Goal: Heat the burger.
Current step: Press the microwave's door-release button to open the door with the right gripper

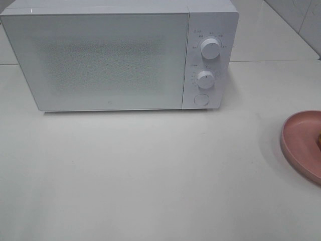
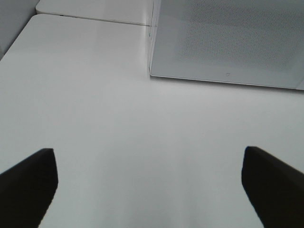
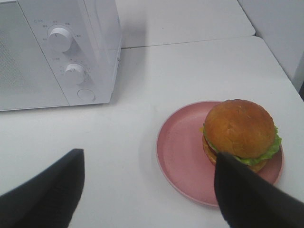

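Note:
The burger [image 3: 240, 128], with a glossy brown bun and green lettuce, sits on a pink plate [image 3: 183, 152] on the white table. My right gripper [image 3: 149, 190] hovers open just short of the plate; one dark finger [image 3: 247, 199] covers the plate's near rim and the burger's lower edge. In the high view only the plate [image 1: 301, 145] and a sliver of the burger [image 1: 319, 138] show at the right edge. The white microwave [image 1: 110, 60] stands at the back with its door shut. My left gripper [image 2: 149, 190] is open over bare table, near the microwave's left front corner [image 2: 152, 73].
Two knobs [image 1: 209, 48] and a round button [image 1: 201, 99] sit on the microwave's right panel. A seam between table tops [image 2: 95, 19] runs behind the microwave. A wall [image 3: 280, 33] borders the table on the right.

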Available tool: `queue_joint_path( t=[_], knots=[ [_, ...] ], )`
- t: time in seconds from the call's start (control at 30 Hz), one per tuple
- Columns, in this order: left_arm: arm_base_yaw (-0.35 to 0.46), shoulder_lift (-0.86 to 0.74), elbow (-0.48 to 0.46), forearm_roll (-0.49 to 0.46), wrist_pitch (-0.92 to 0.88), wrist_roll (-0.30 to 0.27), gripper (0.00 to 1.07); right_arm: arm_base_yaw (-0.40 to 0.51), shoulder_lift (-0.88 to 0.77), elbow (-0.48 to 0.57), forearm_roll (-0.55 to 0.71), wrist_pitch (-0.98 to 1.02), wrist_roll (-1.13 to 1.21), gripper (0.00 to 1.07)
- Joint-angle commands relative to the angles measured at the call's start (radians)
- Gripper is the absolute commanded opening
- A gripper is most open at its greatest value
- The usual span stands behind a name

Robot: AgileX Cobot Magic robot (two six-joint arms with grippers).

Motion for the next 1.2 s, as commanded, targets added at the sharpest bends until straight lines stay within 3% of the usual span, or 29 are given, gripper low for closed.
queue_joint_path(
  t=[0.03, 1.2],
  knots=[
    [0.005, -0.023, 0.0, -0.001, -0.008, 0.0, 0.98, 0.005, 0.038, -0.004, -0.002, -0.066, 0.0, 0.73],
    [0.005, -0.023, 0.0, -0.001, -0.008, 0.0, 0.98, 0.005, 0.465, 0.0, -0.002, -0.497, -0.001, 0.73]
  ],
)
